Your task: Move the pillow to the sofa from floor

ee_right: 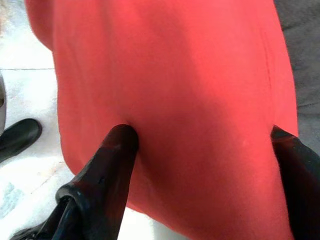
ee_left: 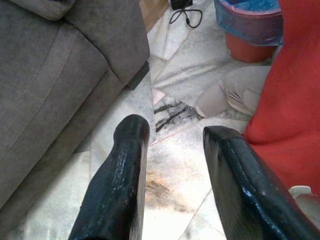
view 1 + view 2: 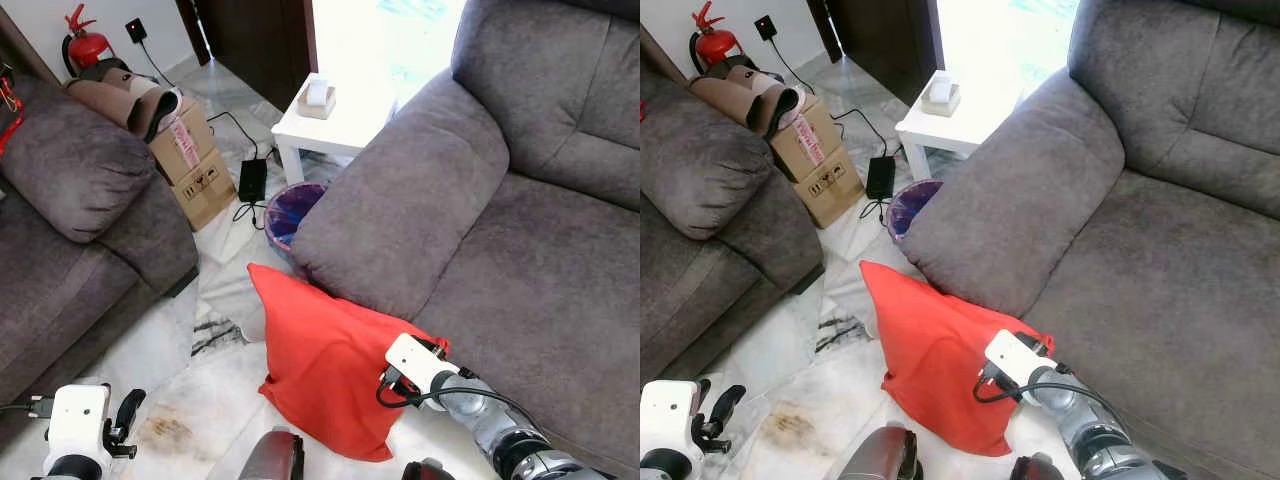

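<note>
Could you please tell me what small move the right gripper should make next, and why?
Probably close: the right gripper stands open with its fingers pressed against the soft red fabric pillow, which leans on the grey fabric sofa.

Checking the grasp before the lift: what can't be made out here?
- Right gripper: fingers spread, pressed into the red fabric pillow; real grip unclear.
- Pillow's part under the right gripper, head views: covered.
- Purple bin: partly hidden by the grey sofa arm.
- Left gripper: open above floor.
</note>
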Available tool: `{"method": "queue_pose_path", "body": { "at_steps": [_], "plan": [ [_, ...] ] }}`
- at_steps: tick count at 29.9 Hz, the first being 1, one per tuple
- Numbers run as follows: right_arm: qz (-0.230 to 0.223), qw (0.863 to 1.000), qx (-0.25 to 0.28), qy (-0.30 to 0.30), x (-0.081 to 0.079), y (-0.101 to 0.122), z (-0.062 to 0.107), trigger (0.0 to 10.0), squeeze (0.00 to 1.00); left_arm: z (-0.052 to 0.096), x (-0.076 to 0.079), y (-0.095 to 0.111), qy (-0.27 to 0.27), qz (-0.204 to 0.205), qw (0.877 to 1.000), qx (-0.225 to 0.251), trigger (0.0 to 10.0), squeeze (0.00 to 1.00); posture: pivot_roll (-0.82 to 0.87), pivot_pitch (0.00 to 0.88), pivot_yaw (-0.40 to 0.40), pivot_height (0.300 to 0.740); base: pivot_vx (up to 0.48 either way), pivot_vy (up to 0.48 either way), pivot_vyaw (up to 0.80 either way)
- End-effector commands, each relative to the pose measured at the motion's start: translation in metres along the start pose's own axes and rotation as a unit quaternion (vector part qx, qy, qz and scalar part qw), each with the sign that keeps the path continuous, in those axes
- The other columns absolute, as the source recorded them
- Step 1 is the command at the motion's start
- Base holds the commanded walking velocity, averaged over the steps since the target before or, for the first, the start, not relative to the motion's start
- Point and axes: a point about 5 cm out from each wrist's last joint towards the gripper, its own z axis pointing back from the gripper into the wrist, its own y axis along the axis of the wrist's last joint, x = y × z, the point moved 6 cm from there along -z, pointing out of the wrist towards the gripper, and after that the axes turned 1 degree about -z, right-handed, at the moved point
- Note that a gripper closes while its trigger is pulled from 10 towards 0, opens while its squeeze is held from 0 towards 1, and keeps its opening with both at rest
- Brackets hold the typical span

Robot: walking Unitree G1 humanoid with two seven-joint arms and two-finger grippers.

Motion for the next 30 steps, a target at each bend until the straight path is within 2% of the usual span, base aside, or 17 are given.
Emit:
{"method": "queue_pose_path", "body": {
  "at_steps": [1,8,15,18,23,30],
  "plan": [
    [-0.023,1.000,-0.014,-0.001,-0.009,-0.010,0.001,0.0,0.00,0.006,-0.006,-0.008,0.010,-0.013,1.000,-0.020,10.0,0.00,0.41,0.315,0.124,0.657,0.000,0.000,0.00],
    [-0.029,1.000,-0.011,-0.004,-0.010,-0.009,0.000,0.0,0.00,0.007,-0.006,-0.007,0.012,-0.016,1.000,-0.021,10.0,0.00,0.40,0.313,0.124,0.657,0.000,0.000,0.00],
    [-0.046,0.999,-0.008,0.008,-0.022,-0.009,-0.001,0.0,0.00,0.000,-0.002,-0.007,0.013,-0.003,1.000,-0.016,10.0,0.00,0.38,0.306,0.109,0.657,0.000,0.000,0.00],
    [-0.057,0.998,-0.003,0.016,-0.029,-0.008,-0.001,0.0,0.00,-0.002,0.002,-0.006,0.011,0.003,1.000,-0.011,10.0,0.00,0.35,0.303,0.099,0.657,0.000,0.000,0.00],
    [-0.103,0.994,0.016,0.025,-0.032,0.000,-0.003,0.0,0.00,-0.007,0.008,-0.008,0.011,0.015,1.000,-0.010,10.0,0.00,0.32,0.302,0.093,0.657,0.000,0.000,0.00],
    [-0.123,0.991,0.033,0.030,-0.034,0.010,-0.004,0.0,0.00,-0.012,0.012,-0.007,0.009,0.020,1.000,-0.006,10.0,0.00,0.30,0.291,0.088,0.657,0.000,0.000,0.00]
  ]
}}
